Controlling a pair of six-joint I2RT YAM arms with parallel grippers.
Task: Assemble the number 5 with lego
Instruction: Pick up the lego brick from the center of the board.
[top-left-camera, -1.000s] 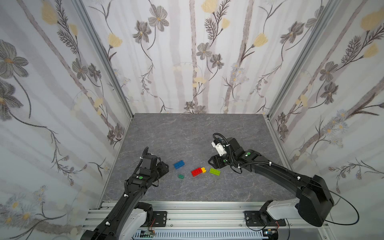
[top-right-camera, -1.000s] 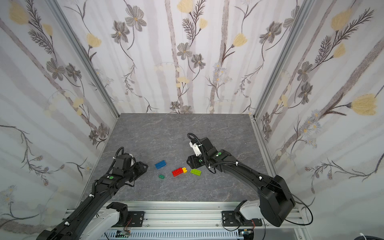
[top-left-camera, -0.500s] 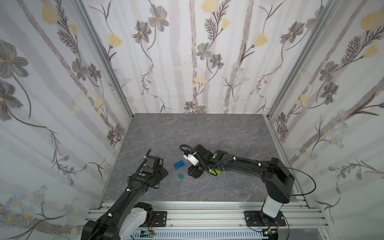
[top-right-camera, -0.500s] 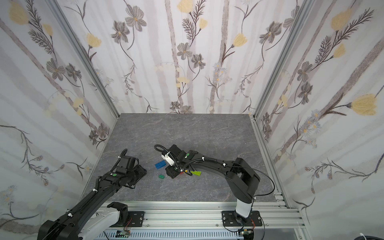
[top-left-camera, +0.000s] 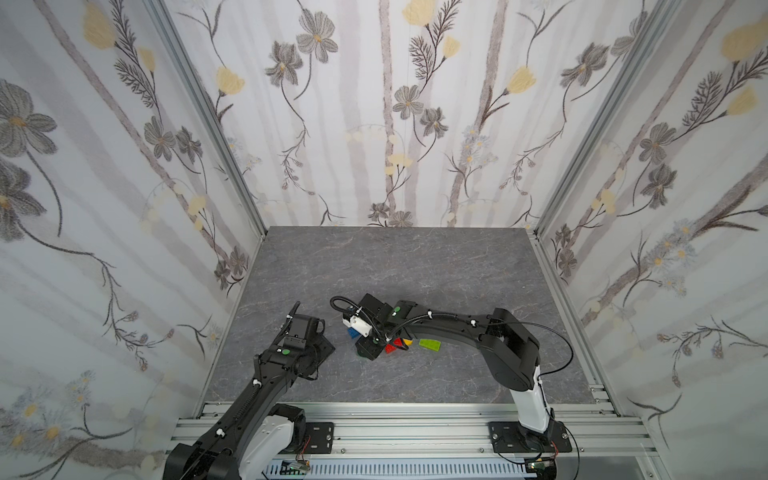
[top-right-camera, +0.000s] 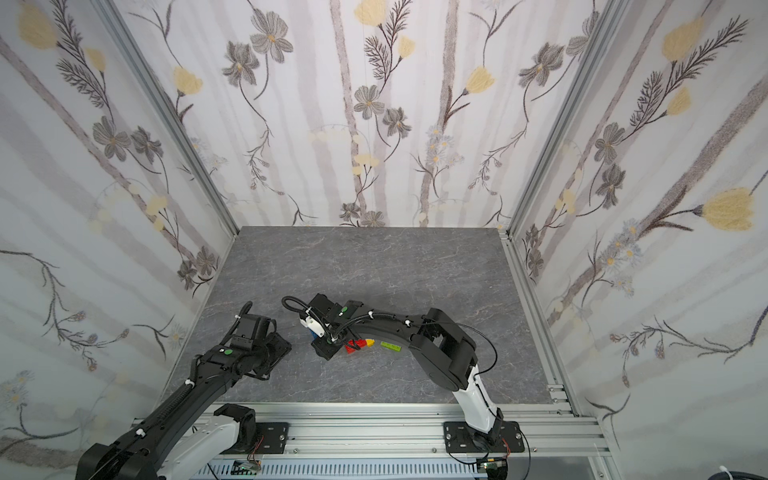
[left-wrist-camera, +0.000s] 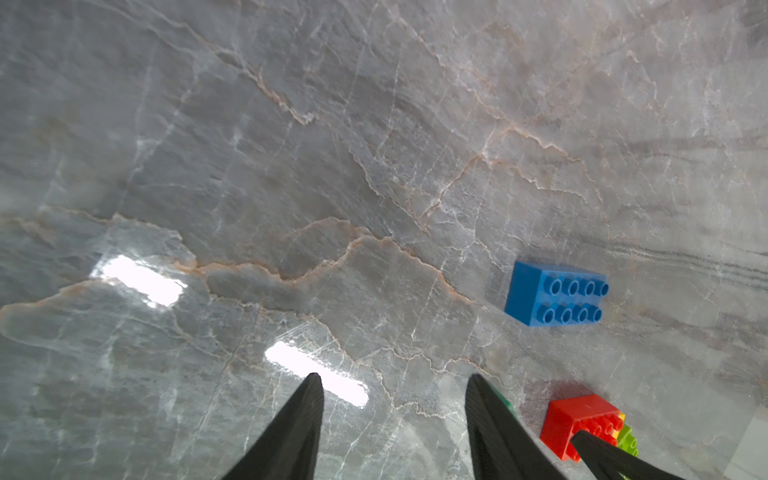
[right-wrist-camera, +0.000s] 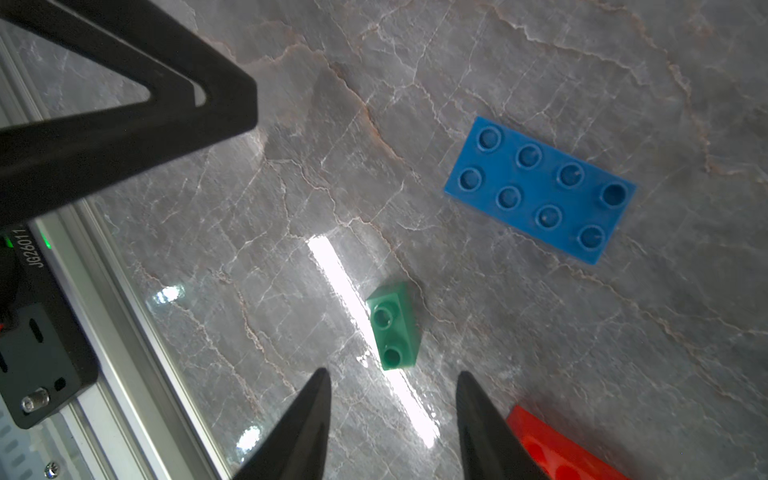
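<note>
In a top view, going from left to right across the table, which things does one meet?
Left gripper → blue brick → red brick → yellow brick → lime-green brick.

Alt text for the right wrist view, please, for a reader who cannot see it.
The right gripper, open and empty, hangs just above a small dark green brick lying loose on the grey marbled table. A long blue brick lies apart, and a corner of a red brick shows beside one fingertip.
</note>
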